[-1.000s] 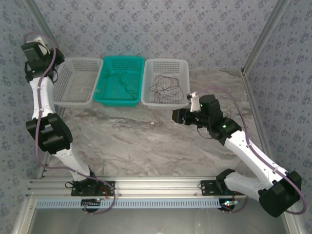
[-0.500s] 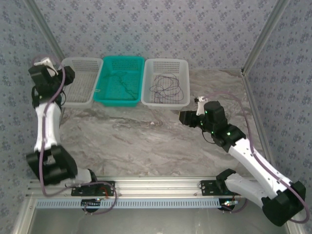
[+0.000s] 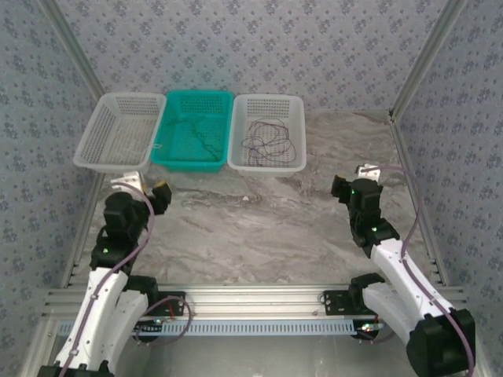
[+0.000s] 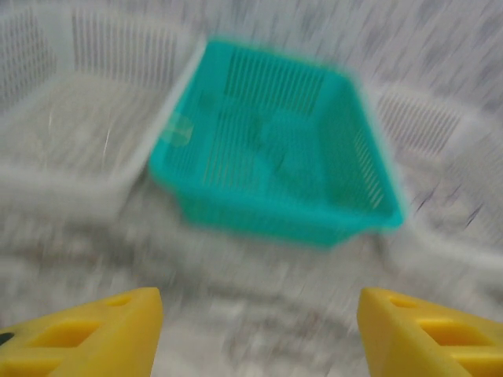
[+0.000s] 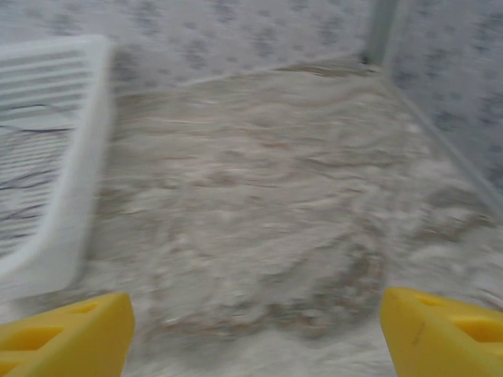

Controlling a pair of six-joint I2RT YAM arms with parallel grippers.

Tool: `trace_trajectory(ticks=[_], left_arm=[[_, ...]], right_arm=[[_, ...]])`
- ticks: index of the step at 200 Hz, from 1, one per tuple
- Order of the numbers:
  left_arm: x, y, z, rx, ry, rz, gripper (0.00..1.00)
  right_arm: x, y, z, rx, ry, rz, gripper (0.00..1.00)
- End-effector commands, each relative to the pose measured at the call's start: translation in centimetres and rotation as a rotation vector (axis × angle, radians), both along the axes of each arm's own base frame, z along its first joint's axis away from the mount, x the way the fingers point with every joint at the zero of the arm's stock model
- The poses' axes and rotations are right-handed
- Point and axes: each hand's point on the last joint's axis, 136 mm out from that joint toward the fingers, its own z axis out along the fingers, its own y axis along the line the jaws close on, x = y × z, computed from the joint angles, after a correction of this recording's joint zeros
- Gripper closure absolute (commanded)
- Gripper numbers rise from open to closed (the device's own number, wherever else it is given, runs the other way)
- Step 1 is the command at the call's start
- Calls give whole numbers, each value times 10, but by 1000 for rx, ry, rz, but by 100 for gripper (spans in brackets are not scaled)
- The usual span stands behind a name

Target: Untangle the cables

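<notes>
Both arms had drawn back from the baskets since a second before. The left gripper [image 3: 157, 192] had come down from beside the left white basket [image 3: 88, 151], and the right gripper [image 3: 344, 187] had left the corner of the right white basket [image 3: 266, 167]. Each now hung over bare marbled table [image 3: 259, 228].

The dark cables [image 3: 271, 140] lay looped in the right white basket, at about ten o'clock from the right gripper and two o'clock from the left one, well apart from both. A thinner strand [image 3: 196, 137], greenish as far as I could make out, lay in the teal basket [image 3: 192, 164] at one o'clock from the left gripper.

Both arms were folded back toward their bases, wrists aimed at the far wall. In the blurred left wrist view the left gripper [image 4: 259, 330] stood spread wide with nothing between its jaws, facing the teal basket [image 4: 275, 224]. The right gripper [image 5: 255, 330] was likewise spread and held nothing, with the white basket [image 5: 75, 157] at nine o'clock.
</notes>
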Motion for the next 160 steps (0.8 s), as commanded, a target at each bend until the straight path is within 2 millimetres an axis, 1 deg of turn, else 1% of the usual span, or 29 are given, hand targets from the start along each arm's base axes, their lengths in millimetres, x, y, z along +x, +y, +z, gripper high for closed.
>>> trace_trajectory(ticks=[1,10,17,32,36,44,48,50,53,60,61,64,67,72,76,80,87,92,98,105,113,120,123,124,128,134,141,148,160], left_arm=[[-8,19,-28,77,52,90,29],[-8,22,-36,94,46,105,24],[-8,26,-41,106,42,122,18],[-6,34,-49,125,43,169,4],[-6,37,-50,134,53,184,2],[-4,38,-49,157,52,186,1],[-2,39,-49,167,45,188,1],[-2,39,-49,170,44,188,1],[-1,40,-48,173,38,193,1],[2,41,-47,179,22,199,1],[2,41,-47,179,21,200,1],[3,42,-46,183,12,206,1],[4,42,-46,184,5,209,1],[6,44,-45,188,-5,221,1],[7,45,-45,190,-12,229,1],[8,46,-45,195,-15,235,1],[10,48,-45,201,-21,247,2],[12,49,-47,208,-17,253,2],[14,50,-48,215,-12,260,2],[16,51,-50,220,-6,265,3],[20,51,-51,226,-2,265,3],[24,51,-52,232,-4,268,3],[25,51,-54,236,-3,267,3],[26,51,-53,237,-4,268,3],[28,51,-53,241,-11,268,4],[33,51,-53,253,-15,269,4],[38,51,-54,274,-22,269,4],[44,53,-59,304,-15,273,3],[58,52,-68,351,-1,258,3]], right_arm=[[0,-41,-17,-87,43,-175,17],[0,-53,-32,-100,90,-221,16],[3,-60,-43,-107,113,-240,16],[16,-67,-67,-100,145,-259,15],[20,-68,-72,-97,149,-262,15],[29,-70,-81,-103,157,-268,13],[37,-71,-79,-128,144,-268,12],[39,-71,-81,-136,159,-268,8],[41,-68,-83,-136,174,-264,6],[56,-68,-74,-173,120,-251,2],[57,-68,-75,-180,122,-247,1],[62,-66,-74,-187,110,-235,1],[66,-62,-77,-169,112,-211,1],[73,-61,-80,-149,101,-184,1],[77,-60,-86,-139,115,-164,0],[82,-58,-84,-180,112,-142,0],[79,-49,-91,-157,147,-117,1],[84,-42,-84,-171,95,-65,1],[80,-32,-84,-185,67,-4,0],[75,-25,-88,-155,43,63,0],[70,-26,-96,-98,-3,108,0],[72,-30,-95,-80,-47,105,0],[71,-30,-96,-80,-30,106,0],[72,-30,-94,-81,-33,105,0],[70,-29,-101,-77,29,111,0],[74,-25,-98,-89,17,126,0],[73,-24,-97,-115,-2,115,0],[72,-25,-99,-115,22,107,0],[72,-25,-97,-121,8,102,0]])
